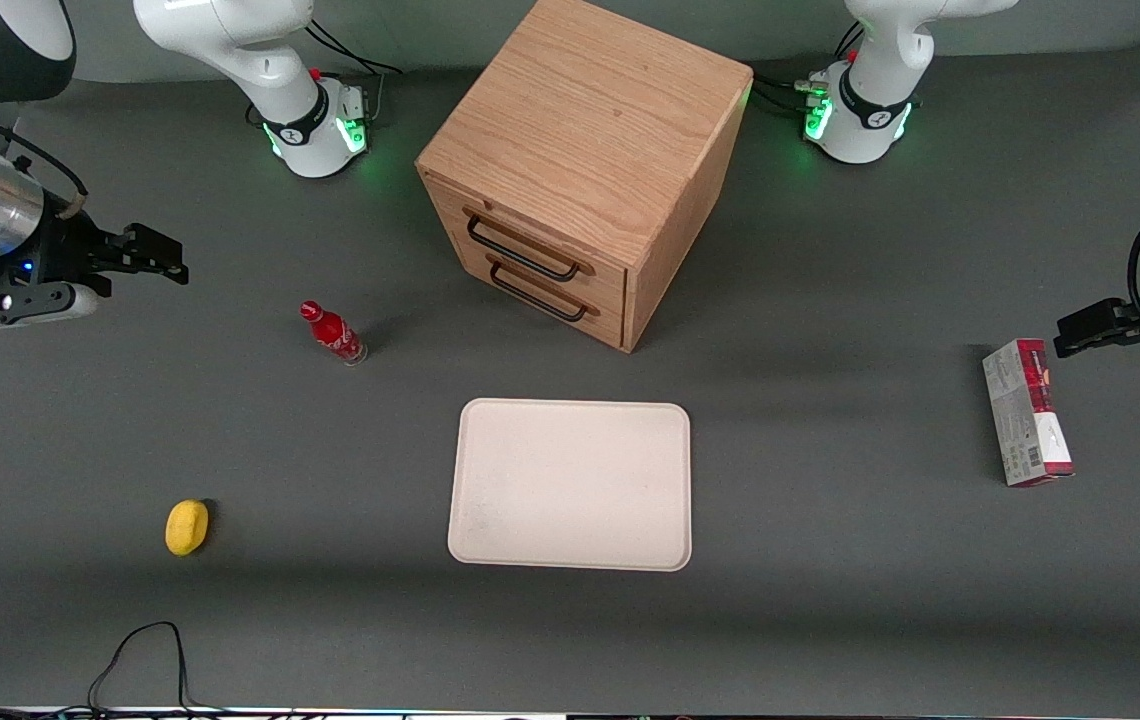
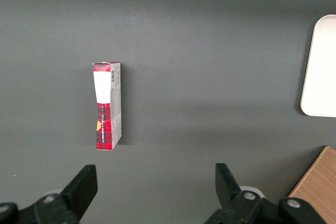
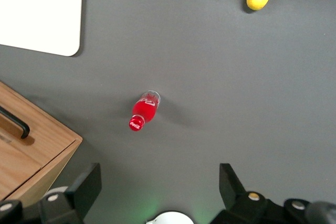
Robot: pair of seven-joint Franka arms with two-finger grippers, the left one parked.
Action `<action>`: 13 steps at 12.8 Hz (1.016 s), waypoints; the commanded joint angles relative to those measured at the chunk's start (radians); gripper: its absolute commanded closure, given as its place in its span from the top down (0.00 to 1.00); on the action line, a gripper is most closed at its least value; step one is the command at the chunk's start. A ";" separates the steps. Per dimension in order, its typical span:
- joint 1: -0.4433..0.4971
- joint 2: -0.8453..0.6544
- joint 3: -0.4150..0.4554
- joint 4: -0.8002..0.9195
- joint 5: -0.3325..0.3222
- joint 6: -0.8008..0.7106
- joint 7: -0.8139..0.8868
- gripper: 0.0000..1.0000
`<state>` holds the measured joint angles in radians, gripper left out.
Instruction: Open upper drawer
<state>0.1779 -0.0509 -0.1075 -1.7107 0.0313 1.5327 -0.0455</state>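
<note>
While the task has yet to begin, the right arm's black two-finger gripper (image 1: 165, 262) hangs at the left edge of the front view, above bare grey table (image 1: 830, 620), its fingers spread apart and holding nothing. In the right wrist view the same fingers (image 3: 86, 187) stand wide, with open tabletop between them.

A light-oak wooden cabinet (image 1: 590, 130) stands at upper centre of the front view, turned so its front faces the lower left of the frame. The upper drawer (image 1: 530, 240), a shallow oak panel with a long black wire handle (image 1: 522, 252), sits shut and flush just under the cabinet top. A matching lower drawer (image 1: 548, 295) lies directly beneath it.

Seen from the gripper, the handle lies to the right in the front view, at about the same height in the frame and well apart. The handle's long axis runs diagonally, from upper left down to lower right. By my judgement the gripper must cross to the cabinet front and turn to close across that bar.

A small red bottle (image 1: 333, 334) stands between gripper and cabinet, slightly lower in the frame, and might be clipped on the way. A cream rectangular tray (image 1: 570, 485) lies below the cabinet.
</note>
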 commanded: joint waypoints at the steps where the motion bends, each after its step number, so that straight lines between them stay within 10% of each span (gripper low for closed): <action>1: 0.029 0.016 -0.032 0.048 -0.005 -0.034 -0.014 1.00; 13: 0.034 0.098 -0.024 0.134 0.007 -0.065 -0.053 1.00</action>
<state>0.2029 -0.0114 -0.1263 -1.6487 0.0313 1.4923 -0.0738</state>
